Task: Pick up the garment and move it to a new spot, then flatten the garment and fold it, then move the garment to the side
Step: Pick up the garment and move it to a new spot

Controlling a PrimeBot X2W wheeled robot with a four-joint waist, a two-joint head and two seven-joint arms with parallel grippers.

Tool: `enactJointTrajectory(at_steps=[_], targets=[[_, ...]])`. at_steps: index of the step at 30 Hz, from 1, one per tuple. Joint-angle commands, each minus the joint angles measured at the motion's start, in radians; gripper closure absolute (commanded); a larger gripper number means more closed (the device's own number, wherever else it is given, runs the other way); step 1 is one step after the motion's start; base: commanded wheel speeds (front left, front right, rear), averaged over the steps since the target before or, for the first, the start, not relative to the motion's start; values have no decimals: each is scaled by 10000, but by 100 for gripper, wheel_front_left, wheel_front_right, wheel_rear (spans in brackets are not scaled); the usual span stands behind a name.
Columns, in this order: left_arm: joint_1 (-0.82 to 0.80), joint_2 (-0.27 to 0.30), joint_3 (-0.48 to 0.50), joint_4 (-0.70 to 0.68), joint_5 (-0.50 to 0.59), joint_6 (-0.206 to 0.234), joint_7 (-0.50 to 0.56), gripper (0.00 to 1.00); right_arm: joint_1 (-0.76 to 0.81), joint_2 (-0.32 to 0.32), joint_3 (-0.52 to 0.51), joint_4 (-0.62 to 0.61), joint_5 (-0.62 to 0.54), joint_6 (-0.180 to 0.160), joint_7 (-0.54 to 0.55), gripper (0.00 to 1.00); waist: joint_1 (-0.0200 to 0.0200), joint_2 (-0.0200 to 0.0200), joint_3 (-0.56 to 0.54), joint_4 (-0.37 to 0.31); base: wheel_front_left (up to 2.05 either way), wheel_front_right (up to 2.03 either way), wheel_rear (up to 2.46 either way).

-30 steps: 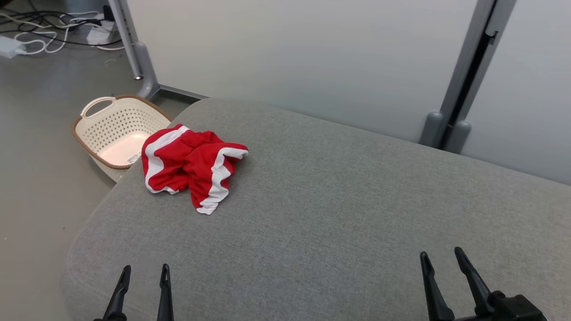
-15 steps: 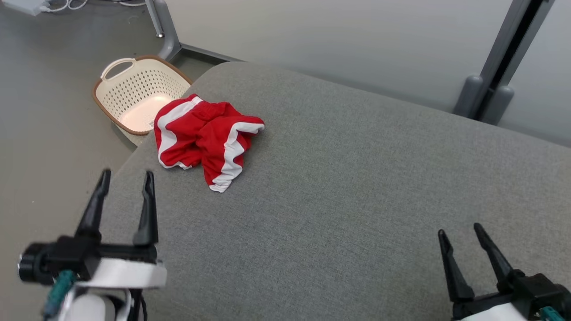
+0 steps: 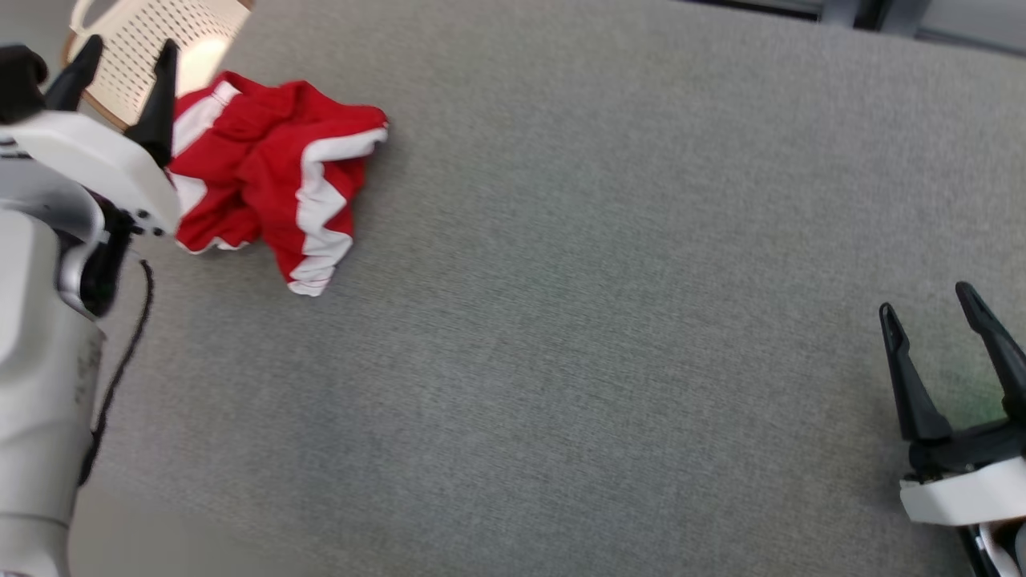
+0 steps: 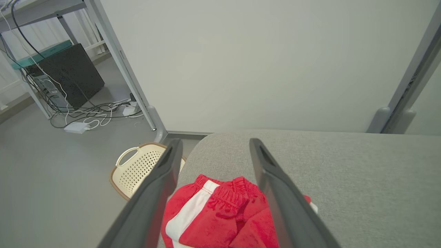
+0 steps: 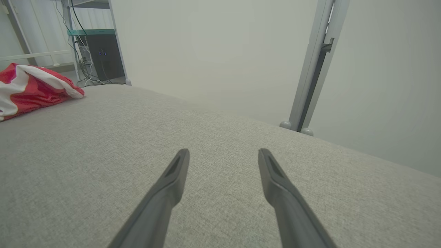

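Two grippers stand with fingers spread wide and nothing in their grasp. The head view takes in both at once: the left gripper [image 3: 130,44] at the upper left and the right gripper [image 3: 923,298] at the lower right, with the grey cushion [image 3: 561,320] wide between them. The left wrist view adds what lies past the cushion: a floor [image 4: 51,193] with cables [image 4: 89,115] and a dark box [image 4: 65,74], a pale wall [image 4: 258,62] and a grey post [image 4: 410,86]. The right wrist view sees the garment [image 5: 31,89] low and from the side, a heap at that view's left edge.

The garment [image 3: 264,168], red with white stripes, lies crumpled near the cushion's far left corner. In the head view the left gripper's fingers stand at its left edge, one finger overlapping a white stripe; whether it touches the cloth I cannot tell. In the left wrist view the garment shows between and below the fingers, waistband uppermost. The right gripper is well apart from it, over bare cushion.

One cream basket [image 4: 137,168] stands on the floor just beside that corner, beyond the garment. Its perforated walls and a handle show; a finger and the cushion hide its near part.
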Motion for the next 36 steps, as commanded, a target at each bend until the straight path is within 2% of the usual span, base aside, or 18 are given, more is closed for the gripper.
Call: enactJointTrajectory(at_steps=[1, 5, 9, 18, 25, 27, 36], targets=[[-602, 93, -28, 741, -187, 5, 417, 0, -246, -96, 6, -124, -27, -5, -8, 0, 0, 0, 866, -649, 0, 0, 0], [-1555, 17, -577, 1922, -495, 4, 953, 0, -521, -227, -12, -250, 1, -5, -8, 0, 0, 0, 1355, -992, 0, 0, 0], [-1867, -58, -1203, 2118, -1084, 3, 1120, 0, -546, -263, -100, -221, 8, -6, -6, 0, 0, 0, 1624, -1137, 0, 0, 0], [-2513, 476, -3046, 3183, -1607, 3, 1917, 0, -819, -356, -127, -209, -47, -17, 46, 0, 0, 0, 2341, -1371, 0, 0, 0], [-2307, 322, -3983, 3756, -2364, 0, 2556, 0, -1193, -315, -5, -66, -51, -26, 64, 0, 0, 0, 2583, -1464, 0, 0, 0], [-2128, 371, -4331, 3651, -2596, -6, 2618, 100, -1310, -250, 42, -53, -40, -26, 65, 0, 0, 0, 2544, -1514, 0, 0, 0], [-1943, 1178, -4777, 2779, -3945, 1, 505, 100, -1449, 271, 243, -53, 99, -12, 23, 0, 0, 0, 1690, -1857, 0, 0, 0]])
